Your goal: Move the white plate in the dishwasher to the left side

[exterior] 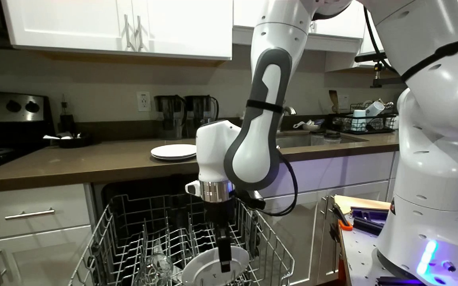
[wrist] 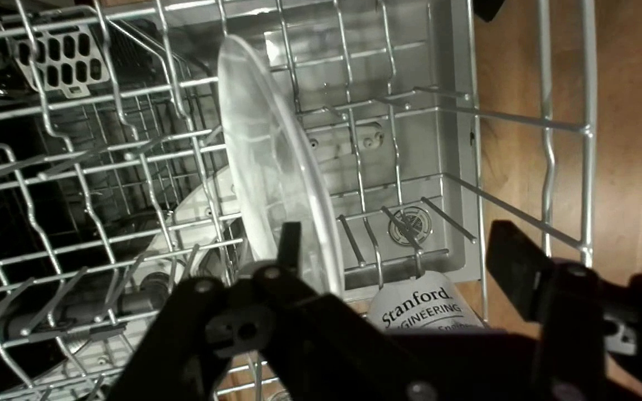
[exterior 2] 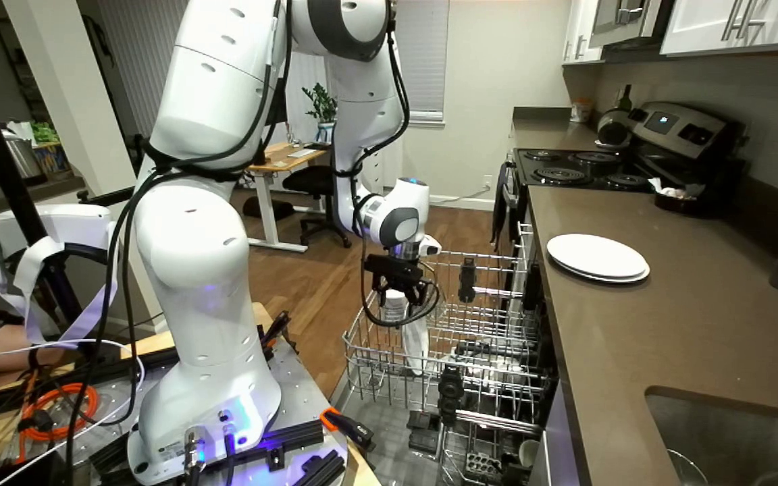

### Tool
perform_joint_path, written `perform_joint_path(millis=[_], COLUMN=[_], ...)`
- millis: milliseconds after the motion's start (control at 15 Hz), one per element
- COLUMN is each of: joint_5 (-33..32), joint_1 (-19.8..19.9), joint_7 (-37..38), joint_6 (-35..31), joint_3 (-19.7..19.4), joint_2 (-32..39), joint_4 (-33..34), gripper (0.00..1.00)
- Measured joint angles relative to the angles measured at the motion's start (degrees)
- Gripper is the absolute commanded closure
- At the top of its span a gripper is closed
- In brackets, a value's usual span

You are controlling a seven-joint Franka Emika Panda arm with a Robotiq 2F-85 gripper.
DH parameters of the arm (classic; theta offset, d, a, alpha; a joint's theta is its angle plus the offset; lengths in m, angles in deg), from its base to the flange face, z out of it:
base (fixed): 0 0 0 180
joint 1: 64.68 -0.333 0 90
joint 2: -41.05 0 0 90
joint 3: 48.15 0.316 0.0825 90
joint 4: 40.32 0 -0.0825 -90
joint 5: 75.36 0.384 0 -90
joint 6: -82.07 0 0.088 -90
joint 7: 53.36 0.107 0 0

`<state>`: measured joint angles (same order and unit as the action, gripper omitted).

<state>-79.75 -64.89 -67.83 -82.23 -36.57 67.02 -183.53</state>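
The white plate [wrist: 265, 150] stands on edge, slightly tilted, between tines of the dishwasher's pulled-out wire rack [wrist: 588, 167]. In an exterior view the plate [exterior: 201, 270] shows its round face, with the rack [exterior: 280, 254] around it. It also shows nearly edge-on in an exterior view [exterior 2: 416, 344]. My gripper [wrist: 396, 248] points down into the rack with its fingers wide apart and the plate's edge between the tips. One finger overlaps the plate's lower part in the wrist view; I cannot tell whether it touches. In an exterior view a black finger of the gripper [exterior: 224, 254] crosses the plate's face.
A white cup with lettering [wrist: 427, 303] is under the gripper, and also shows in an exterior view [exterior 2: 394, 307]. Clear glasses [exterior: 159, 266] stand in the rack beside the plate. Stacked white plates [exterior: 173, 151] lie on the brown counter [exterior: 94, 159] above the dishwasher.
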Motion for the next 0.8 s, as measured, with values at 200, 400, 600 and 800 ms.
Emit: perform_joint_path(millis=[200, 400, 600, 800], joint_5=[0.03, -0.02, -0.06, -0.06], joint_1=[1.85, 2.87, 3.78, 4.84], joint_7=[-1.16, -1.92, -2.47, -3.38], joint_6=[-2.92, -3.88, -3.90, -3.88], joint_3=[1.23, 1.22, 1.21, 1.51], joint_2=[1.52, 1.66, 1.66, 1.66], joint_4=[0.00, 0.05, 0.49, 1.14], gripper=[0.66, 0.85, 0.95, 0.94])
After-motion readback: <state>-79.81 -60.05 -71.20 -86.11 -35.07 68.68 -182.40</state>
